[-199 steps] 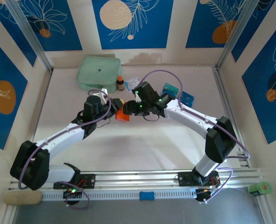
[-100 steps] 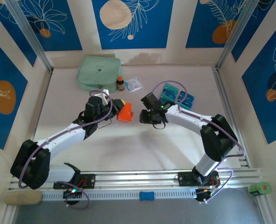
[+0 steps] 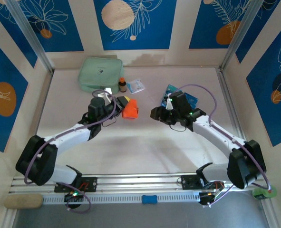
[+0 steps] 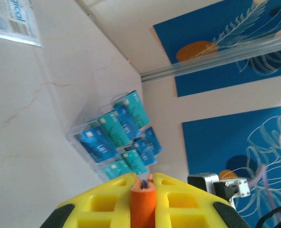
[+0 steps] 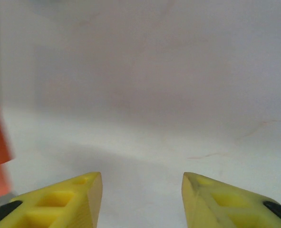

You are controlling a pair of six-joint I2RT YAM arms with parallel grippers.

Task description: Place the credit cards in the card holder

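1. The left gripper [image 3: 122, 105] is clenching the card holder [image 3: 130, 109] at the left of the table's middle, just near of the small brown bottle [image 3: 122, 84]. In the left wrist view its yellow fingers [image 4: 102, 202] are pinching hard on the holder's orange edge. The holder is hanging above the table.
2. The right gripper [image 3: 155, 113] is hanging a little to the right of the card holder with its jaws released and nothing between them. Bare table is showing past its fingertips, and the orange holder is peeking in at the left edge of the right wrist view.
3. The credit cards [image 4: 116, 133] are sitting at the far right, teal and blue, leaning in rows inside a clear tray [image 4: 73, 134]. They are well apart from the card holder, and from above the right arm is covering part of them.
4. Judging by this, the step in hand is fetching a card: one arm is presenting the holder while the other is empty. Whether any card is already inside the pockets is too small to tell.
5. The next move is calling for the right gripper to turn towards the far right and close on one card's free edge without dragging its neighbours. It then has to carry the card left and line it up flat with a pocket mouth. The left gripper's hold needs to leave that pocket reachable.
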